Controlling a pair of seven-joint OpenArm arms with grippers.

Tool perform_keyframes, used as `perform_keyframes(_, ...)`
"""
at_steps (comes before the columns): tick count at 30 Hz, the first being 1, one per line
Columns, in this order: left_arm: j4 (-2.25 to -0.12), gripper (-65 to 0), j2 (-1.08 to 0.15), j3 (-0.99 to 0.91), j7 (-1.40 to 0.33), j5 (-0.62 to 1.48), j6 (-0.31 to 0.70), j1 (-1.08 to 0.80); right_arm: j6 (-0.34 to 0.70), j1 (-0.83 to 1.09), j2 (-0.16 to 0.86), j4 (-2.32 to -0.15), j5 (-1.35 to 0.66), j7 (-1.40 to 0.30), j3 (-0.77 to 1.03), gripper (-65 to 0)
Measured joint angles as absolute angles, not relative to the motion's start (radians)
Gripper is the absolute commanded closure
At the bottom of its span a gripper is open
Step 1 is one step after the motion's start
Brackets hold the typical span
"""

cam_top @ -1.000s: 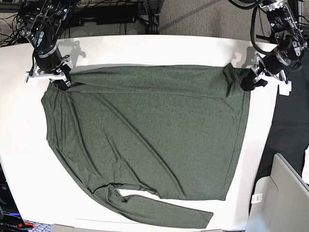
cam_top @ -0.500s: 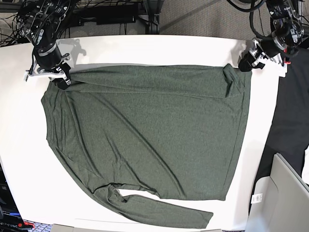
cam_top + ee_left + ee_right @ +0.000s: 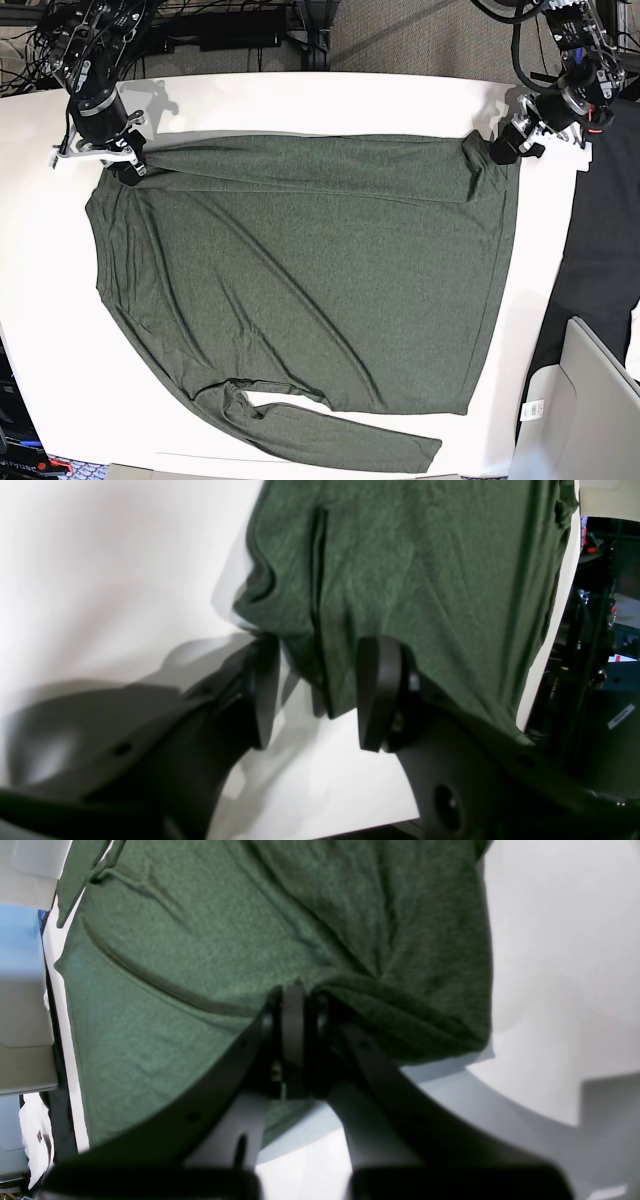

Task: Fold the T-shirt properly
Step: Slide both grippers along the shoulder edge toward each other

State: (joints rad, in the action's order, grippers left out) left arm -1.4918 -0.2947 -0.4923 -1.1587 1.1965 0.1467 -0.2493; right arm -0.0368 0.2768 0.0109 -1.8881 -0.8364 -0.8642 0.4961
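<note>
The dark olive-green T-shirt (image 3: 300,270) lies spread flat on the white table (image 3: 300,100). One long sleeve is folded across its far edge and the other sleeve (image 3: 340,435) lies along the near edge. My left gripper (image 3: 508,146) is at the shirt's far right corner. In the left wrist view the gripper (image 3: 320,692) is open, and the shirt's corner (image 3: 325,680) hangs between the jaws. My right gripper (image 3: 128,163) is at the far left corner. In the right wrist view the gripper (image 3: 295,1010) is shut on a pinch of the shirt (image 3: 225,930).
A black cloth (image 3: 600,250) hangs off the table's right side. A grey bin (image 3: 590,400) stands at the lower right. Cables and stands (image 3: 230,30) run behind the table's far edge.
My left gripper moved away from the shirt's far right corner toward the back, then came slightly back to it. The right gripper and the shirt have hardly moved.
</note>
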Motion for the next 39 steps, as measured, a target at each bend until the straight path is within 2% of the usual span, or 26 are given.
perform_keyframes(9,-1.492,-24.2,-0.296,-0.385,-1.150,1.188,0.147,-0.209,-0.037,0.277,0.004,-1.889,-0.836,-0.864,0.496,-1.2)
perform_keyframes(11,-1.492,-19.7,-0.295,-0.380,-1.147,1.177,0.146,-0.207,-0.037,0.277,-0.004,-1.889,-0.836,-0.864,0.496,-1.2)
perform_keyframes(15,-1.489,-2.0,-0.297,-0.381,-1.154,1.159,0.139,-0.209,-0.037,0.279,-0.009,-1.889,-0.836,-0.864,0.496,-1.2)
perform_keyframes(16,-1.489,0.0,-0.297,-0.382,-1.155,1.153,0.139,-0.210,-0.037,0.282,-0.009,-1.889,-0.836,-0.863,0.496,-1.2)
perform_keyframes(22,-1.489,0.0,-0.297,-0.385,-1.151,1.167,0.140,-0.231,-0.036,0.309,-0.006,-1.901,-0.836,-0.864,0.496,-2.0)
perform_keyframes(30,-1.491,0.0,-0.299,-0.387,-1.155,1.178,0.146,-0.244,-0.041,0.349,-0.006,-1.903,-0.867,-0.864,0.500,-21.9)
perform_keyframes(35,-1.491,0.0,-0.300,-0.387,-1.155,1.178,0.146,-0.244,-0.041,0.360,-0.003,-1.903,-0.919,-0.866,0.503,-27.3)
perform_keyframes(39,-1.491,0.0,-0.299,-0.387,-1.155,1.178,0.147,-0.244,-0.040,0.371,0.002,-1.904,-0.923,-0.867,0.503,-28.1)
